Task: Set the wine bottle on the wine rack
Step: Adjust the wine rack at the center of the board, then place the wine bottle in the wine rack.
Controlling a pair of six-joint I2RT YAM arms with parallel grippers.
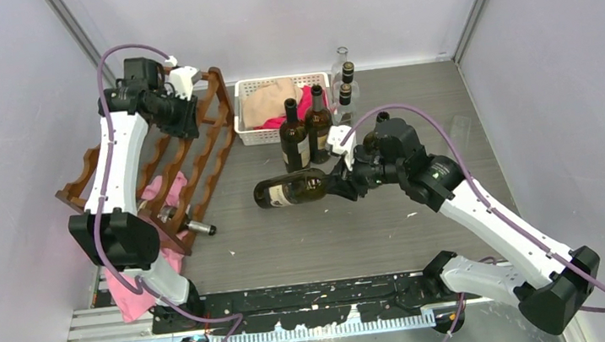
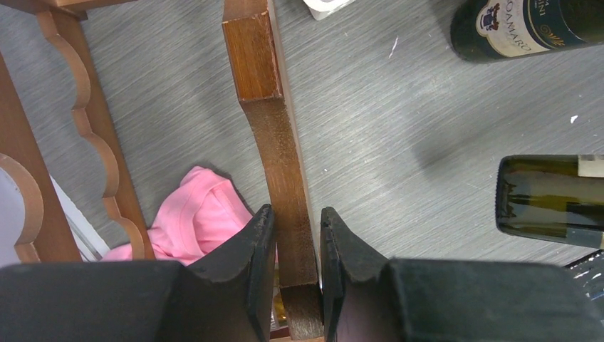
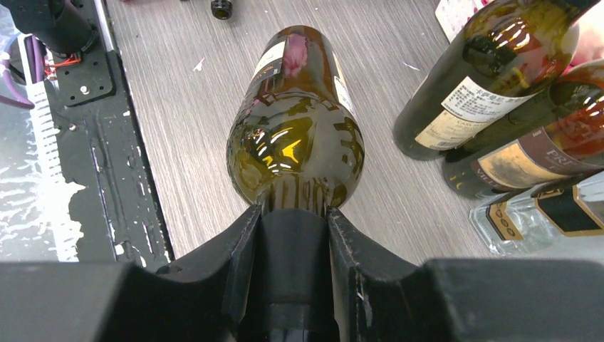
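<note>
Left hand, at the left of the grey wood-grain surface, clenched on an end rail of the reddish-brown scalloped wooden wine rack. White plastic basket sits at the back, just right of the rack. Right hand grasps the neck of the dark green glass wine bottle, held level mid-surface, apart from the rack.

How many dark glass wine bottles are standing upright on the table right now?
3. Two stand side by side at the white plastic basket's near right corner: left dark bottle, right dark bottle; the third is further right, partly hidden behind the right arm. Clear bottles behind might hide another.
</note>
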